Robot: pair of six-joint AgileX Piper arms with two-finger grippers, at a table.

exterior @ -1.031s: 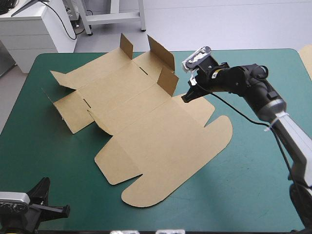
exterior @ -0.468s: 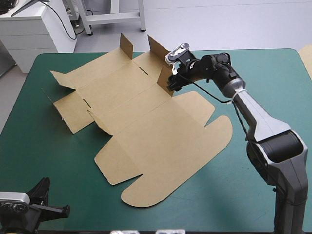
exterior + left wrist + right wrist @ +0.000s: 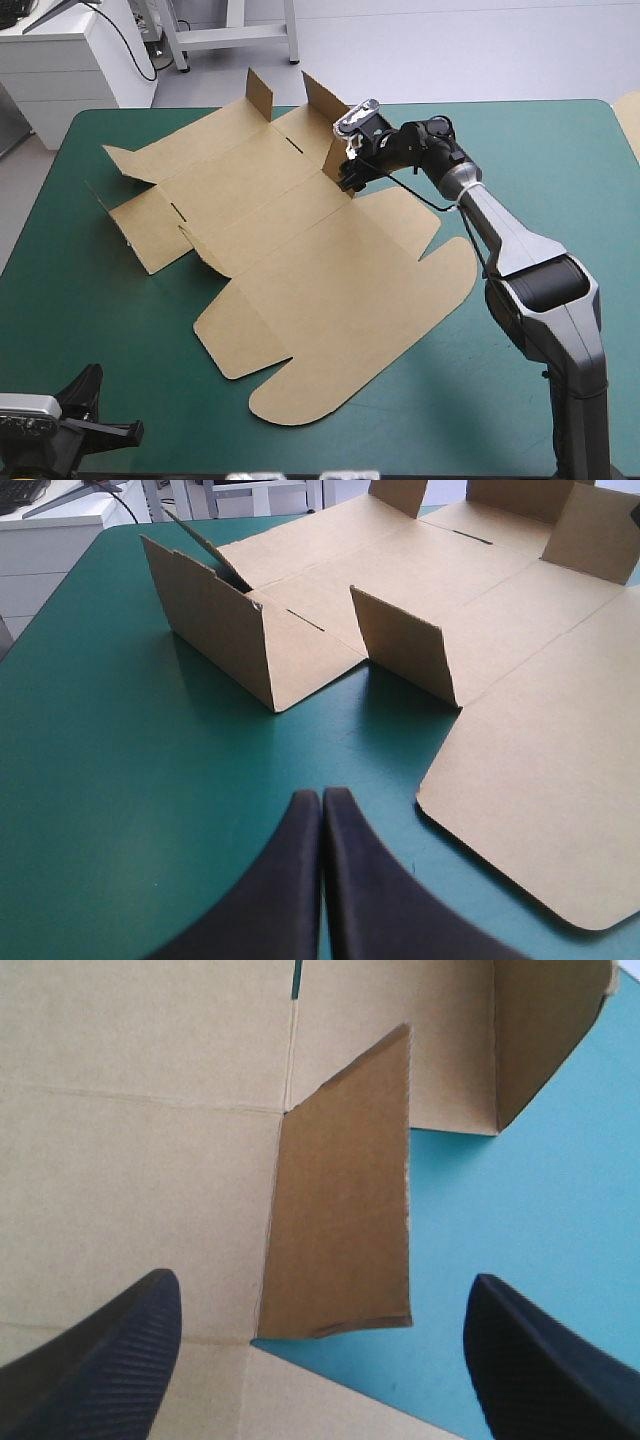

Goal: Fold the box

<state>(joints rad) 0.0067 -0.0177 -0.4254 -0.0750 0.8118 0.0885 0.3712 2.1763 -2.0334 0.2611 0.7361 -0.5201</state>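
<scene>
In the high view a flat-cut brown cardboard box (image 3: pixel 300 250) lies spread on the teal-green worktop (image 3: pixel 580 160). It covers the middle and reaches out toward 10 o'clock, and its large round-cornered panel (image 3: pixel 350 310) points to 5 o'clock. Most of the sheet lies flat, with a few small flaps standing up along its 12 o'clock and 9 o'clock edges. The right arm comes in from 5 o'clock, and the right pincer (image 3: pixel 349 178) hangs at one short upright flap (image 3: pixel 341 158), just past the sheet's centre toward 1 o'clock. In the left wrist view the left pincer (image 3: pixel 322 798) is clenched, its black fingers meeting in a single pointed arch over bare cover, clear of the board. Counting straight ahead of it as 12 o'clock, a tall raised wall (image 3: pixel 215 620) stands at 11 o'clock, a smaller standing flap (image 3: pixel 400 645) sits near 12 o'clock, and the flat panel lies at 2 o'clock. In the right wrist view the right pincer (image 3: pixel 322 1282) is released, its fingers spread wide. The upright flap (image 3: pixel 340 1190) stands in the gap between them, and neither finger visibly touches it. Flat board lies under one finger and bare cover under the other.
</scene>
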